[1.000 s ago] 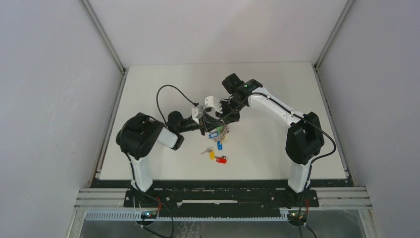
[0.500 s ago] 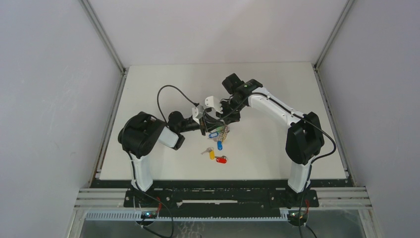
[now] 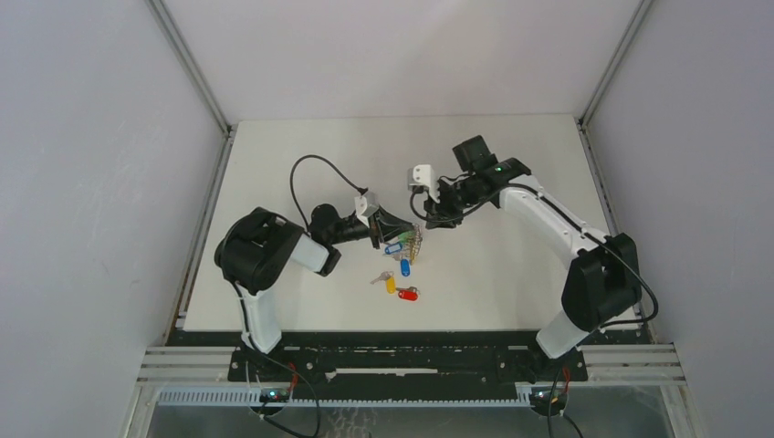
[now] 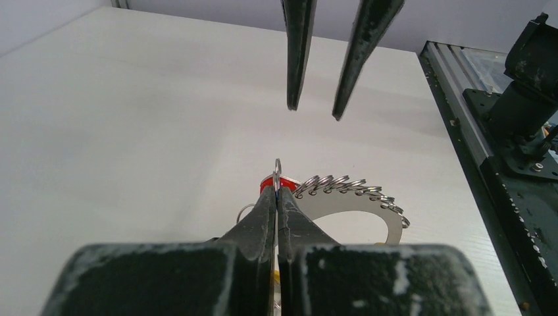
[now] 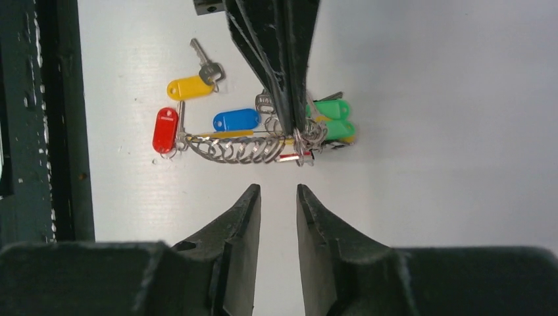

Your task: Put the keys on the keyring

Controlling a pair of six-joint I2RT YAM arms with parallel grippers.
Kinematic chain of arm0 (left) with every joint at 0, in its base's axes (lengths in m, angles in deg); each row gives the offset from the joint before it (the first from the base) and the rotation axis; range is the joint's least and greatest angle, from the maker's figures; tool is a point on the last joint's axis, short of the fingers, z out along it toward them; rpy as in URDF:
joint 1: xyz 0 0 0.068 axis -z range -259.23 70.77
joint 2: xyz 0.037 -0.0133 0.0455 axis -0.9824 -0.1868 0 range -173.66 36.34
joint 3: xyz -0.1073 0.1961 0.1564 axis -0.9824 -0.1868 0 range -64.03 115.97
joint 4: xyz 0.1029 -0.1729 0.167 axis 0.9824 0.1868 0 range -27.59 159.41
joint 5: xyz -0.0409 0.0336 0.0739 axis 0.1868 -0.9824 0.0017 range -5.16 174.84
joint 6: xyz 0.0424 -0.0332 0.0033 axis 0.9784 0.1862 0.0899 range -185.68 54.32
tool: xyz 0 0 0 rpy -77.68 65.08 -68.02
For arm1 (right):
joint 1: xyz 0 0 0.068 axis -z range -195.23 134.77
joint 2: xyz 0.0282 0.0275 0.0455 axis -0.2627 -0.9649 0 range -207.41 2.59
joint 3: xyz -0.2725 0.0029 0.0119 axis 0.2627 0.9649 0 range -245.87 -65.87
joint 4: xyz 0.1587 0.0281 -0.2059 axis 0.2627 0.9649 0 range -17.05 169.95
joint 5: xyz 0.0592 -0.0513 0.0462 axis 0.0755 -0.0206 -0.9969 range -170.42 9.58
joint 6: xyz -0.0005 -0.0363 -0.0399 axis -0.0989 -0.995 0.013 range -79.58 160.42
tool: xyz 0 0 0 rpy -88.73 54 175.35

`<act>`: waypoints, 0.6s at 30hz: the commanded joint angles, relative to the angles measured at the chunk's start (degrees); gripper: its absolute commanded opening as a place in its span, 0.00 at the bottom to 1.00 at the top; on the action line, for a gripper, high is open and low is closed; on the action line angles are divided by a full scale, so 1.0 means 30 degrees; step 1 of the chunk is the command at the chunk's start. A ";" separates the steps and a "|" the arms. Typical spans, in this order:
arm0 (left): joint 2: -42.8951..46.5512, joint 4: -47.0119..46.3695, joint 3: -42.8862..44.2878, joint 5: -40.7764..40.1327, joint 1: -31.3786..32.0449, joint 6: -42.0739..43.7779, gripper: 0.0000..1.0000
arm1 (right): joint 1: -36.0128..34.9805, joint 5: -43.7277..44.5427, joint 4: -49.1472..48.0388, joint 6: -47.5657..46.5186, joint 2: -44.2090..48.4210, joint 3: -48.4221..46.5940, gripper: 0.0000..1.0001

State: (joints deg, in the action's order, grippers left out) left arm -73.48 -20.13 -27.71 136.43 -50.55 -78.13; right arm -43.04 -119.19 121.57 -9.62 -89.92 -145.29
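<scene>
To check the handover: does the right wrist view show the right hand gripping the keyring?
No, the right hand is open and empty, with a gap before the keyring.

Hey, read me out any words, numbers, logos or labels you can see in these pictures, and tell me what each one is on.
No text can be read anywhere.
The yellow tag, red tag, blue tag and green tags by the keyring show plain faces with no writing.
Any marking on the left arm or right arm is too small to tell.
</scene>
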 commanded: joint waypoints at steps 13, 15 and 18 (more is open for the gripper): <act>0.1158 -0.0787 -0.0342 -0.0411 -0.0100 0.0221 0.00 | 0.2005 -0.5606 -0.6001 0.2086 -0.0593 0.2244 0.29; 0.1190 -0.0794 -0.0353 -0.0411 -0.0100 0.0204 0.00 | 0.2005 -0.5711 -0.6060 0.2091 -0.0806 0.2259 0.29; 0.1223 -0.0790 -0.0342 -0.0416 -0.0114 0.0198 0.00 | 0.2034 -0.5971 -0.5854 0.1937 -0.1130 0.2146 0.28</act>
State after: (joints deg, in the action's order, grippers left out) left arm -72.74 -19.74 -28.15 136.02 -50.55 -78.13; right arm -37.31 -133.52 106.01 -4.12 -92.26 -138.01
